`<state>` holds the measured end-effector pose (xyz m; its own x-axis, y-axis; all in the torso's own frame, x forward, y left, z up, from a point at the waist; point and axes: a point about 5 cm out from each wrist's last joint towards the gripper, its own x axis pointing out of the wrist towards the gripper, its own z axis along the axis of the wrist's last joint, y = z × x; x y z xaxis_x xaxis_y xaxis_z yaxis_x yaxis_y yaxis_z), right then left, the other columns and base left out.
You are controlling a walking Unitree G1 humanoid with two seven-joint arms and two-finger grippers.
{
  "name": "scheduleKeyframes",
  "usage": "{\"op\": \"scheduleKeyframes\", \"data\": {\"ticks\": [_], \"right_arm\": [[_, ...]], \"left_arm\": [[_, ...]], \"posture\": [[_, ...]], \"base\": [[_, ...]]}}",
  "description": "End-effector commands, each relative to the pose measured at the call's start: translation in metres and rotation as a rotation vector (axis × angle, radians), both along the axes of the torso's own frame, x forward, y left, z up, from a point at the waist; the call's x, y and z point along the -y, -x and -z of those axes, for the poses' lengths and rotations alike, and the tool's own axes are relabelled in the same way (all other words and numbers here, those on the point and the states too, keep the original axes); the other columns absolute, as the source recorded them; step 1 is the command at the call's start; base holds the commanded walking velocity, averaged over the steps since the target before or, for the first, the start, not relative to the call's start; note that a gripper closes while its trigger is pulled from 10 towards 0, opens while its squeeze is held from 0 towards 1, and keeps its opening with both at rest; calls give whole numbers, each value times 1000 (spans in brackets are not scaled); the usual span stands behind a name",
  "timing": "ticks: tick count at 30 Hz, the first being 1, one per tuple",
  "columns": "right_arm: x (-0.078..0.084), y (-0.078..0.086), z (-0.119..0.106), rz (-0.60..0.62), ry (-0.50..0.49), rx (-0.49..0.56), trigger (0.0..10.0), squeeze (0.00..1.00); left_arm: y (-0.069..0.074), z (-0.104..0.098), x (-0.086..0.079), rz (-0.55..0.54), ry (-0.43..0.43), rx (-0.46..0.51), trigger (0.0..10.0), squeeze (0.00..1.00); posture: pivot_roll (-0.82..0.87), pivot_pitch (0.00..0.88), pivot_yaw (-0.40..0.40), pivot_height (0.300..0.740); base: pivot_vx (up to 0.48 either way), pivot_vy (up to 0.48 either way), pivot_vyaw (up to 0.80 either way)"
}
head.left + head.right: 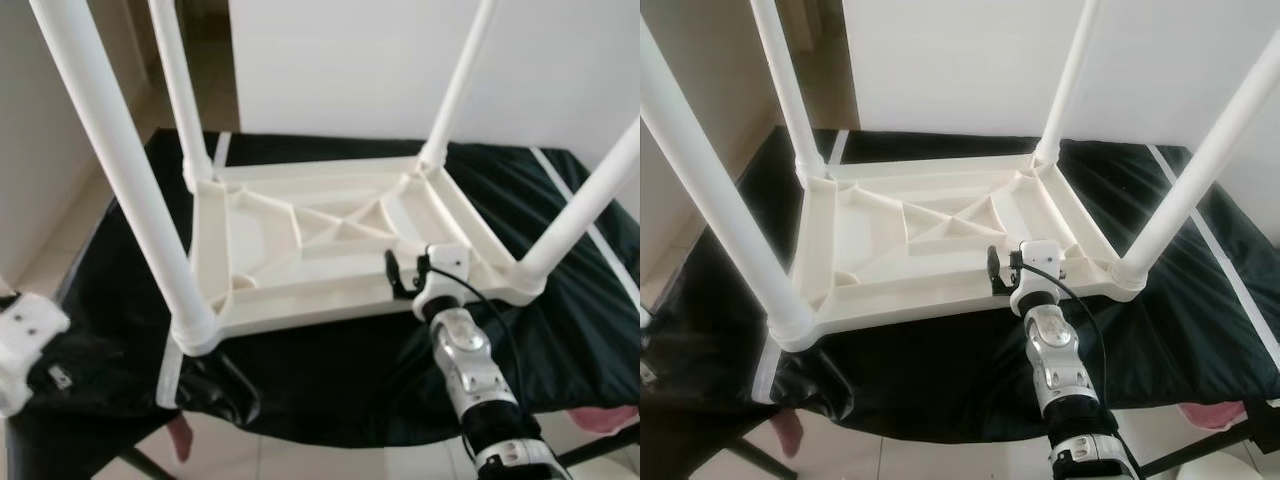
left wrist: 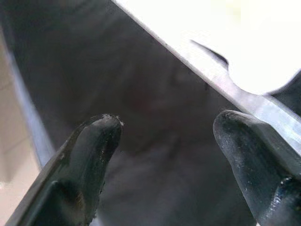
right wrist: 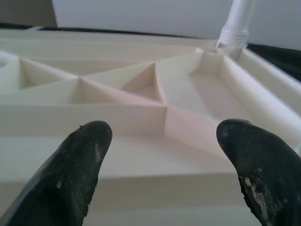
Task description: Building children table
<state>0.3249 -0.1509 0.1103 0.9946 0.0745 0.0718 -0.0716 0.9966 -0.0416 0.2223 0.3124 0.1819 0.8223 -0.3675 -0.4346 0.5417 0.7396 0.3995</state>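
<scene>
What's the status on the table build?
Right gripper open at tabletop's near edge. Left gripper open, low beside black cloth. Tabletop upside down, four legs fitted.

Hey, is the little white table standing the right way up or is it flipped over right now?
Flipped over. The white table lies top-down on the black cloth, its ribbed underside facing up and all four legs pointing upward.

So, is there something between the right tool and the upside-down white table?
Nothing visible. The right tool is open, right at the near edge of the upside-down table, with only its ribbed underside ahead between the fingers.
</scene>
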Motion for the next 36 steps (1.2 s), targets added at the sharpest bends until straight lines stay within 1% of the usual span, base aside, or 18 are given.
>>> {"op": "scheduleKeyframes", "data": {"ticks": [1,3,4,5,6,8,9,10,11,14,17,20,22,24,31,34,35,36], "right_arm": [[0,3,2,-8,17,0,10000,0],[0,5,3,0,18,0,10000,0],[3,9,5,31,20,6,10000,0],[4,11,6,47,18,5,10000,0],[4,11,6,47,18,5,10000,0],[5,15,7,65,14,9,10000,0],[5,15,7,65,14,9,10000,0],[5,17,6,67,14,12,10000,0],[5,17,6,67,14,12,10000,0],[5,25,2,68,14,33,10000,0],[9,35,-2,86,21,53,10000,0],[14,44,-1,136,20,59,10000,0],[16,48,-1,156,19,62,10000,0],[26,57,2,251,14,58,10000,0],[38,69,7,379,12,37,10000,0],[50,80,10,492,36,16,10000,0],[50,80,10,492,36,16,10000,0],[54,83,11,520,34,9,10000,0]], "left_arm": [[-7,-2,-4,-68,-25,63,10000,0],[-17,-7,-2,-63,-18,106,10000,0],[-37,-11,4,-60,16,161,10000,0],[-45,-11,8,-49,27,176,10000,0],[-45,-11,8,-49,27,176,10000,0],[-60,-12,15,-33,40,206,10000,0],[-60,-12,15,-33,40,206,10000,0],[-66,-13,18,-31,46,221,10000,0],[-66,-13,18,-31,46,221,10000,0],[-92,-23,26,-39,73,289,10000,0],[-107,-32,37,-34,122,336,10000,0],[-118,-34,46,-2,158,343,10000,0],[-120,-34,50,14,166,343,10000,0],[-126,-32,62,62,216,330,10000,0],[-128,-29,80,147,286,316,10000,0],[-131,-24,98,237,359,291,10000,0],[-131,-24,98,237,359,291,10000,0],[-131,-22,104,262,374,280,10000,0]], "posture": [[105,26,-32,740],[105,26,-32,740],[90,28,-21,740],[87,29,-20,740],[87,29,-20,740],[81,28,-15,740],[81,28,-15,740],[81,28,-15,740],[81,28,-15,740],[41,29,10,740],[35,29,14,740],[15,33,27,740],[4,38,33,740],[4,38,33,740],[-37,50,56,740],[-56,53,61,740],[-56,53,61,740],[-63,55,58,740]], "base": [[0,0,0],[0,0,0],[0,0,0],[0,0,0],[0,0,0],[0,0,0],[0,0,0],[0,0,0],[0,0,0],[0,0,0],[0,0,0],[0,0,0],[0,0,0],[0,0,0],[0,0,0],[0,0,0],[0,0,0],[0,0,0]]}}
